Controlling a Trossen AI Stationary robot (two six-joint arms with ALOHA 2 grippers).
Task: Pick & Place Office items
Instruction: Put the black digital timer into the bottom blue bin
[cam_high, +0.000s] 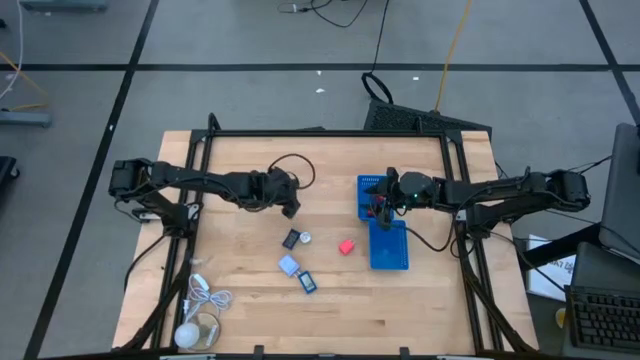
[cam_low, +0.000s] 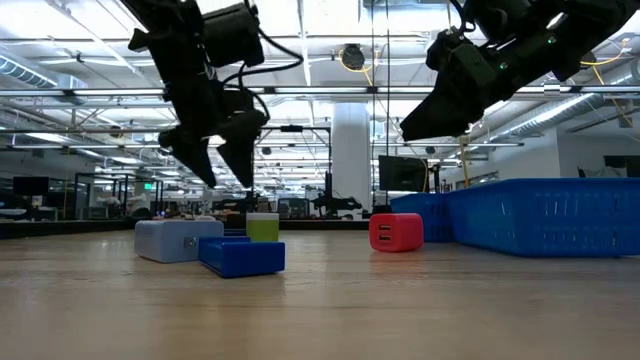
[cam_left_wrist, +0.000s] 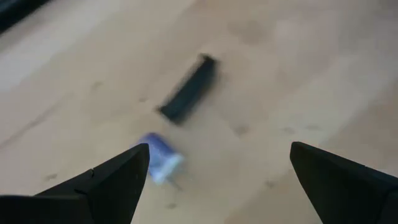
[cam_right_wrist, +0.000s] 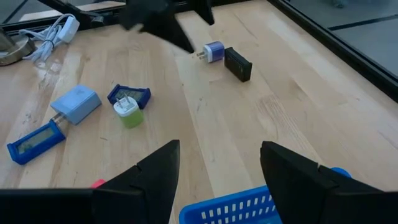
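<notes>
Left pincer (cam_high: 291, 209) — open, above black item (cam_high: 291, 239) | right pincer (cam_high: 381, 208) — over blue tray (cam_high: 389, 248)

Ahead of the left fingers (cam_left_wrist: 118, 180) a flat block (cam_left_wrist: 188, 98) lies on the desk (cam_left_wrist: 298, 68), a small plug adapter (cam_left_wrist: 159, 158) just beside one fingertip. Below the right fingers (cam_right_wrist: 298, 180) sits a tray (cam_right_wrist: 230, 208); beyond them, scattered chargers (cam_right_wrist: 127, 113) and a coiled cable (cam_right_wrist: 53, 34).

Wooden table (cam_high: 250, 310): office items (cam_high: 298, 265), blue trays (cam_high: 389, 247), white cable (cam_high: 205, 297).
</notes>
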